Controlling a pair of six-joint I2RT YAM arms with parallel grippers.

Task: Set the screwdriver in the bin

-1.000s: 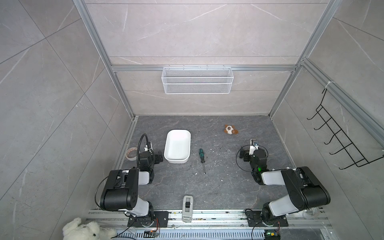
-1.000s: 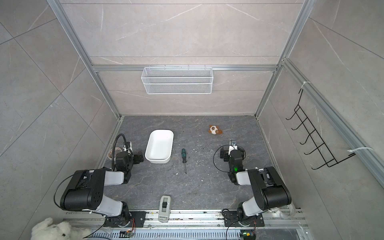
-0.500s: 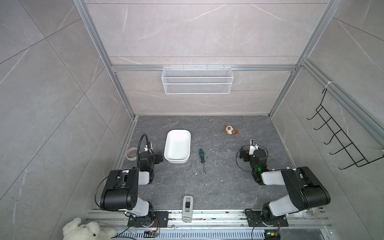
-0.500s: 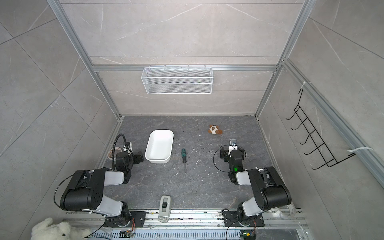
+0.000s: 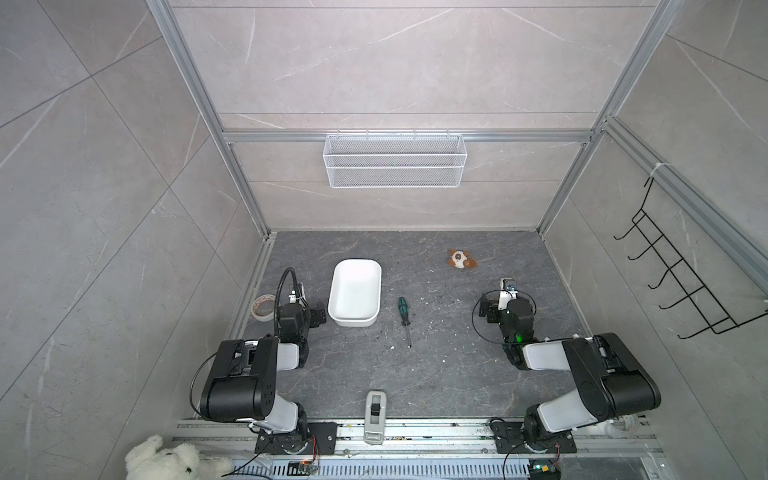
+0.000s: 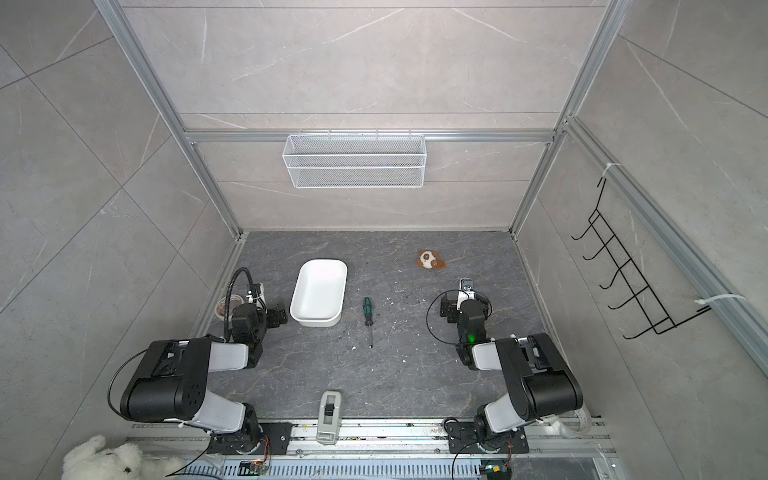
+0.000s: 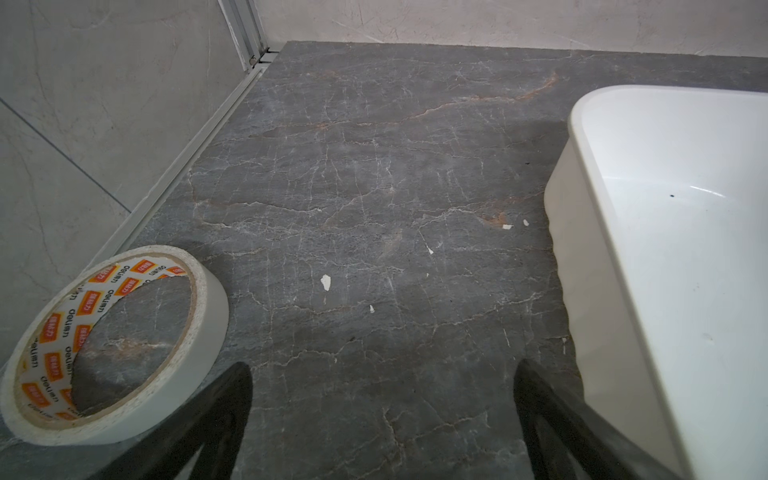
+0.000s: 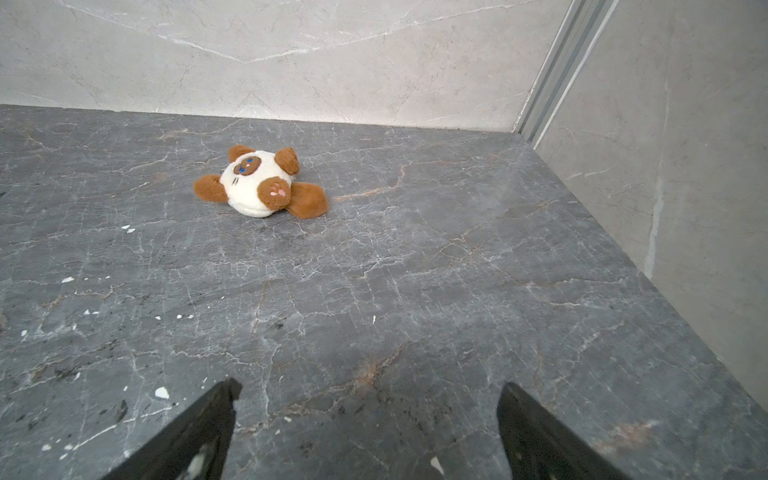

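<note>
We are seeing the grey tabletop [image 5: 436,374] carrying the white bin [image 5: 355,291] beside our left end effector [image 7: 382,365]. That one and the right end effector [image 8: 370,384] are both gaping, released. The screwdriver [image 5: 404,313] is lying flat just right of the bin, untouched.

We find bare counter [image 5: 440,374] all round the screwdriver [image 5: 404,309], open from above and from the right. The bin [image 5: 353,330] stands just to its left, not touching it. Our left gripper [image 7: 382,365] sits in a narrow lane between the bin's wall and a tape roll [image 7: 187,374]. Ahead of our right gripper [image 8: 370,384] lies only a plush toy [image 8: 253,187], well off.
</note>
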